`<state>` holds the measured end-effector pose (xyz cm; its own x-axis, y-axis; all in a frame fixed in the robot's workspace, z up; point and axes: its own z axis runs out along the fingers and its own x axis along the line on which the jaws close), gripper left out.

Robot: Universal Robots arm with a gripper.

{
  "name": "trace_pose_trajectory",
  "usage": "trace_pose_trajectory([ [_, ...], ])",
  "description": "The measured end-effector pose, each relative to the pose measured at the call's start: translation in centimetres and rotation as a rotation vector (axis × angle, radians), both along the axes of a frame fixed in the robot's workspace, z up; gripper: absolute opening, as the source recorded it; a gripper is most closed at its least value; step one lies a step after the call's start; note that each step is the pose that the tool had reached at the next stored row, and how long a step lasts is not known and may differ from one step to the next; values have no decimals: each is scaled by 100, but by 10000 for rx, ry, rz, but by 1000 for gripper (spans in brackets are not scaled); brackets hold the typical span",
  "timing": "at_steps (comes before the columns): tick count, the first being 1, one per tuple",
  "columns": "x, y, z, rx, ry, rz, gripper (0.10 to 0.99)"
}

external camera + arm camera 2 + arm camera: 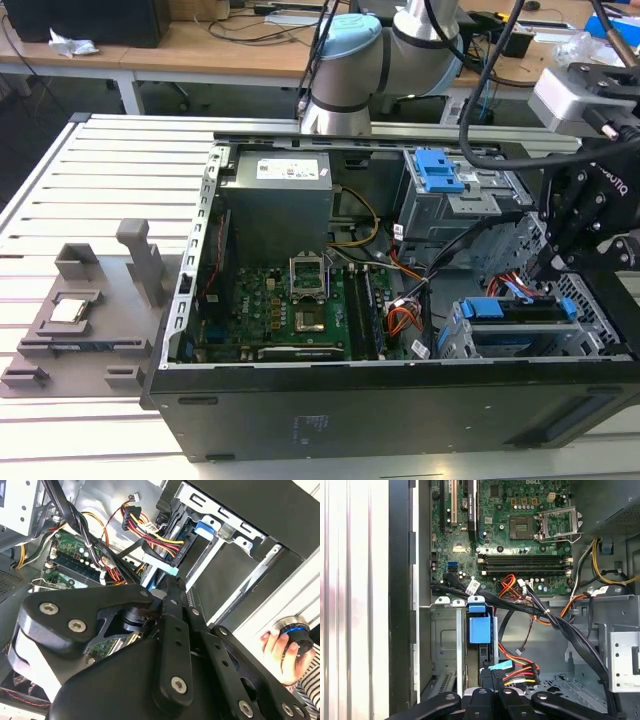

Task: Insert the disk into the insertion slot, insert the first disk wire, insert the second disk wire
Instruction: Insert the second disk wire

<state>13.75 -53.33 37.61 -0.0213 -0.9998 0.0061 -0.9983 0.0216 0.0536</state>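
Observation:
The disk [520, 309], in its blue carrier [480, 629], sits inside the insertion slot [455, 340], a silver sheet-metal cage at the case's front corner on the exterior view's right. My gripper [548, 268] hangs just above the disk's rear edge. In both wrist views the fingertips [171, 582] are pressed together on a pale blue flat wire connector [500, 667], right at the back of the disk. A bundle of red, yellow and black wires [520, 672] lies beside that connector.
The open computer case holds a motherboard [300, 310], a power supply [275, 205] and a taller grey cage with a blue tab [440, 170]. Black cable bundles [555, 622] cross near the slot. A grey fixture plate [80, 320] lies at the exterior view's left. A person's hand [277, 650] holds a knob outside the case.

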Motion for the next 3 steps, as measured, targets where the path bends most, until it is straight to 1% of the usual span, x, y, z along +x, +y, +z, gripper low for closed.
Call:
trace_pose_trajectory([
  [3, 0, 0, 1, 0, 0, 0, 106],
])
